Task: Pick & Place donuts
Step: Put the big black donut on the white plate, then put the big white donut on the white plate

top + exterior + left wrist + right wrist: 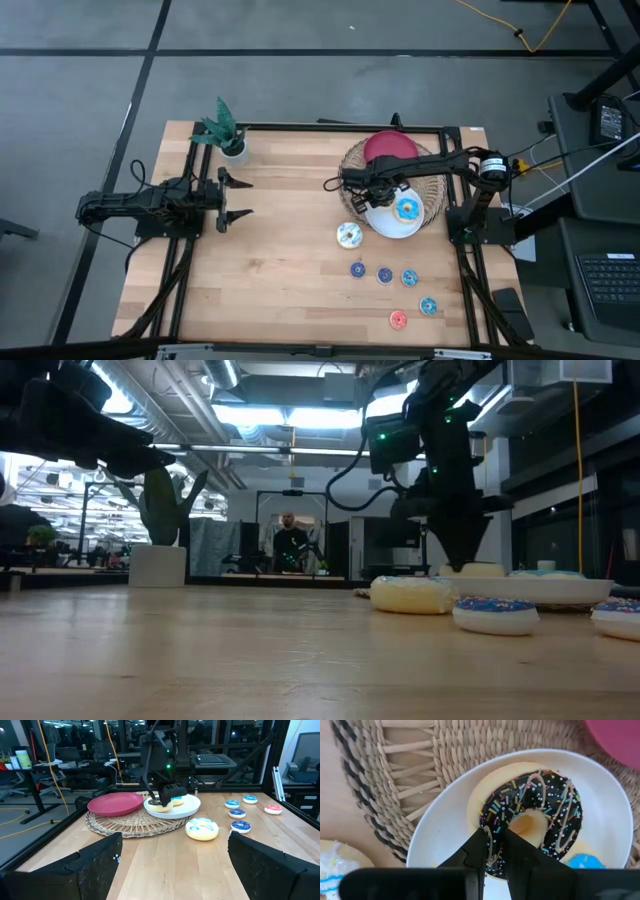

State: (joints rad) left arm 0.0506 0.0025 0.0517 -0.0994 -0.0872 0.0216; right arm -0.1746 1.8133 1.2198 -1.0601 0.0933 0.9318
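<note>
My right gripper [496, 834] points down over the white plate [445, 827] and is shut on the dark chocolate donut [555, 805]. A blue-iced donut [407, 209] lies on the same plate. The plate rests on a wicker mat [430, 190], next to a red plate [390, 148]. On the bare table by the mat lies a white-iced donut [348, 235]. Several coin-sized donuts, blue ones [385, 275] and a red-pink one [398, 320], lie nearer the front edge. My left gripper [238, 197] waits open at the table's left. My right gripper pinches the chocolate donut's ring [496, 847] on one side, with one finger at the hole and the other outside the rim. The fingers come from above, pointing down. The donut lies level, icing up, on or just above the white plate; which, I cannot tell.
A small potted plant [225, 135] stands at the far left corner. Black frame rails [300, 127] run along the table's edges. Bare wood lies between my left gripper and the mat.
</note>
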